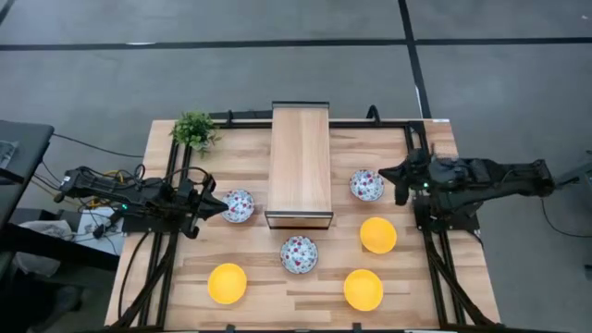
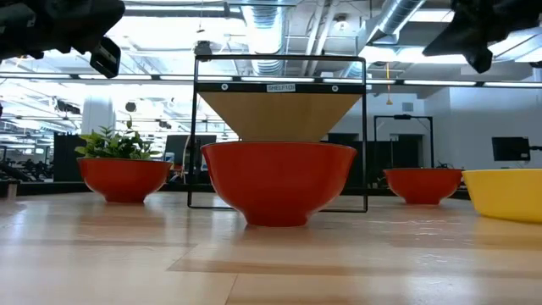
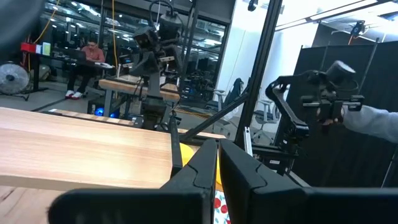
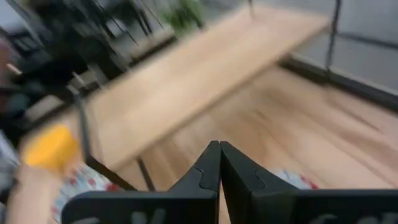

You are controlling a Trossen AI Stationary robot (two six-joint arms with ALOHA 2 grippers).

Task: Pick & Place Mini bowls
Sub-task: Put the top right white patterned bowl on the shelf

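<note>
From overhead I count six mini bowls (image 1: 299,253) spread over the table (image 1: 277,301) around the raised wooden shelf (image 1: 300,163), all empty, while my low camera shows only their red and yellow outsides. My left gripper (image 1: 220,205), closed and holding nothing, sits beside one patterned bowl (image 1: 239,205). My right gripper (image 1: 387,173), shut and empty, is near another (image 1: 366,185).

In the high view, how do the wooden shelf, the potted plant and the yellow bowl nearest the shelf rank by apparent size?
1. Wooden shelf, clearly the largest.
2. Potted plant and yellow bowl look about alike; I would not rank them.
</note>
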